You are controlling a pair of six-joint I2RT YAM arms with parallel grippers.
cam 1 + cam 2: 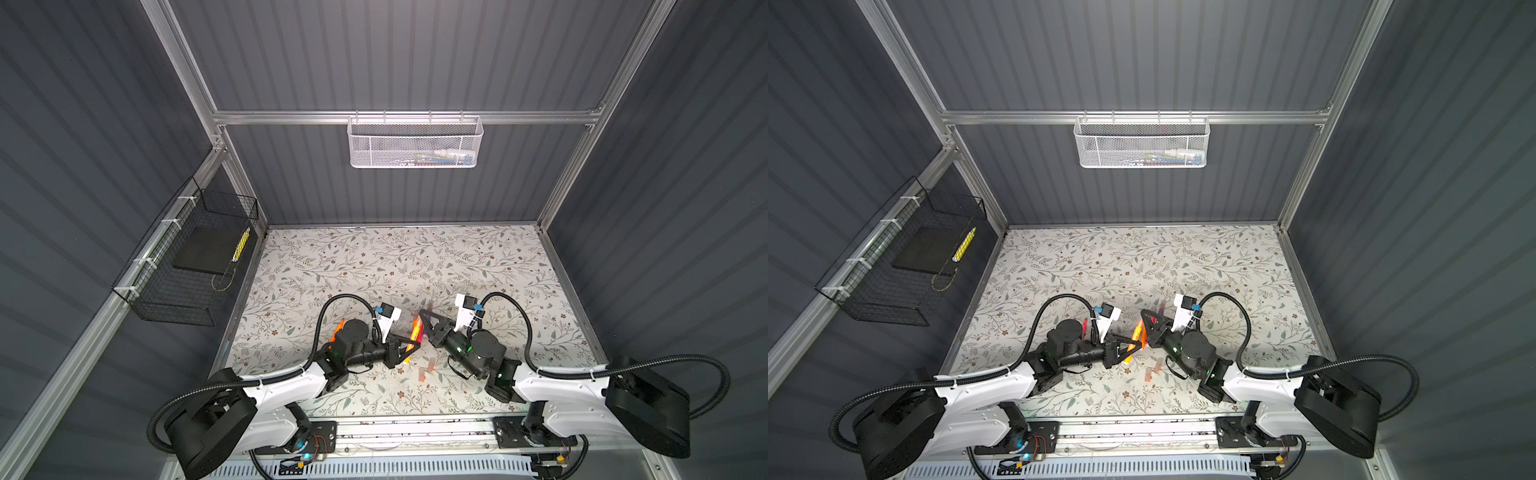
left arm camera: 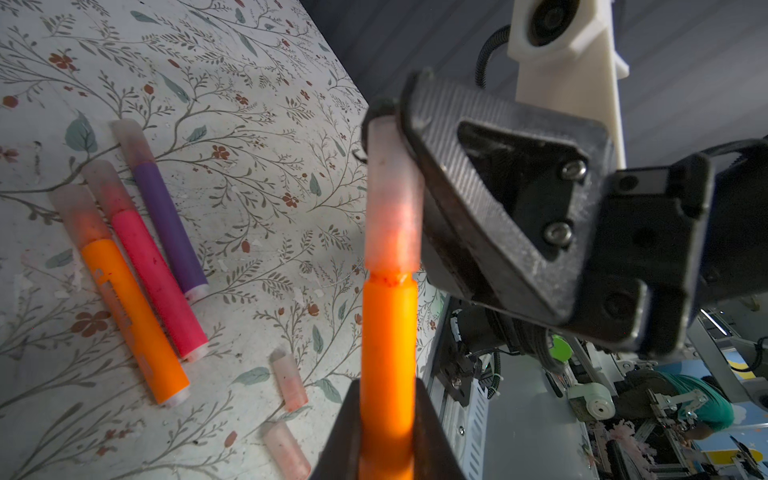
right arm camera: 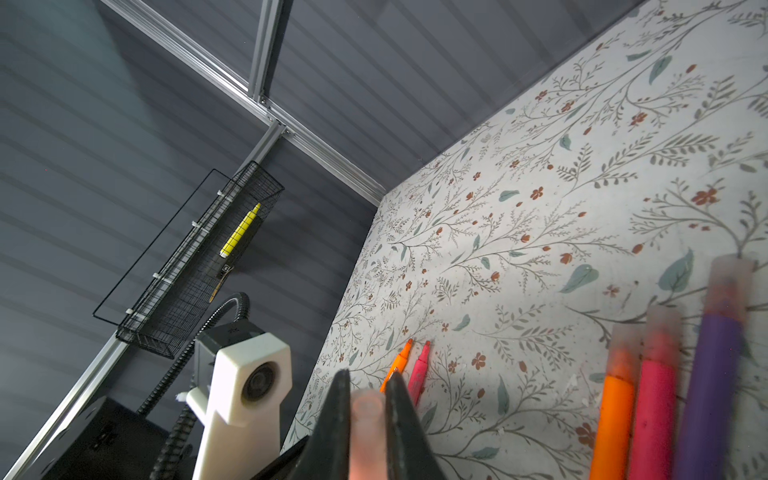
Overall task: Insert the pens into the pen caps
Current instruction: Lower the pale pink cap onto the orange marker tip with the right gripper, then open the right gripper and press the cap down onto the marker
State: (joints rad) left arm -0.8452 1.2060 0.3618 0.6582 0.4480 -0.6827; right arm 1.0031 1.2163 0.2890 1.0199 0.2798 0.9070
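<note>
My left gripper is shut on an orange pen, held above the middle of the table. A translucent pen cap sits over that pen's tip with a thin gap at the barrel shoulder. My right gripper is shut on this cap. Three capped pens, orange, pink and purple, lie side by side on the table. Two loose caps lie near the front. Two uncapped pens, orange and pink, lie beside the left arm.
A black wire basket on the left wall holds a yellow patterned stick. A white mesh basket hangs on the back wall. The arm rail runs along the front edge of the floral table.
</note>
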